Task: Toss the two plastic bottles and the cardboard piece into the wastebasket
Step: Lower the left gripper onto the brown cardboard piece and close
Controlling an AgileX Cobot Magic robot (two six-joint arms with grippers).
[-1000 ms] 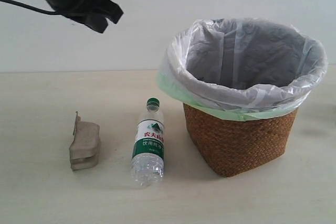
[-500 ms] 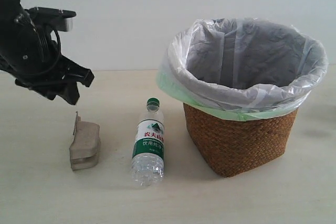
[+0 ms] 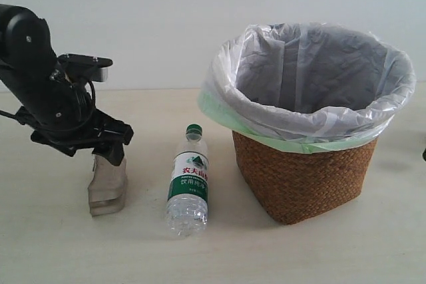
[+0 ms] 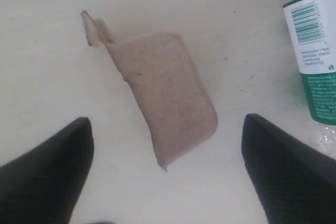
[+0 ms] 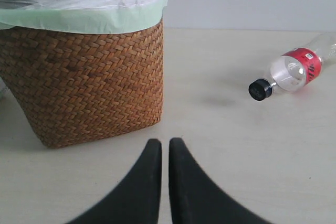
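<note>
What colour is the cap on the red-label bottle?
Black. The cap of that bottle shows best in the right wrist view.

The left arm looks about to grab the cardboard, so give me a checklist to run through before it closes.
1. Left gripper jaws open: ok.
2. Cardboard lies between the jaws in the left wrist view: ok.
3. Green-capped bottle apart from the jaws: ok.
4. Jaws low enough to grip the cardboard: cannot tell.
5. Basket upright, mouth open: ok.
6. Right gripper clear of the cardboard: ok.
</note>
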